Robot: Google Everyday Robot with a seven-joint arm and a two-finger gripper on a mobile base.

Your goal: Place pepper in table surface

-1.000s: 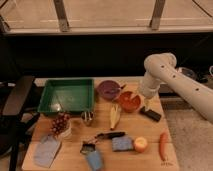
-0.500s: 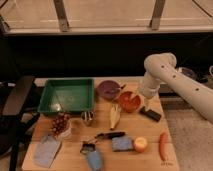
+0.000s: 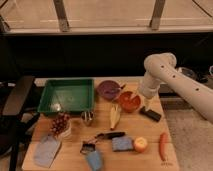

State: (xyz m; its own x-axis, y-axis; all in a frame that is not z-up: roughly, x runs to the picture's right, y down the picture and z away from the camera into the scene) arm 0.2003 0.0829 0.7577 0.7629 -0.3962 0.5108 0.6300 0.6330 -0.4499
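Note:
The pepper, long, slim and red-orange, lies on the light-brown wooden table surface near its front right corner. The gripper hangs from the white arm at the right, just right of the orange bowl and above a black block. It is well behind the pepper and apart from it.
A green tray stands at the back left, a purple bowl beside it. A corn cob, an apple, grapes, a small metal cup, a blue sponge and a grey cloth lie on the table.

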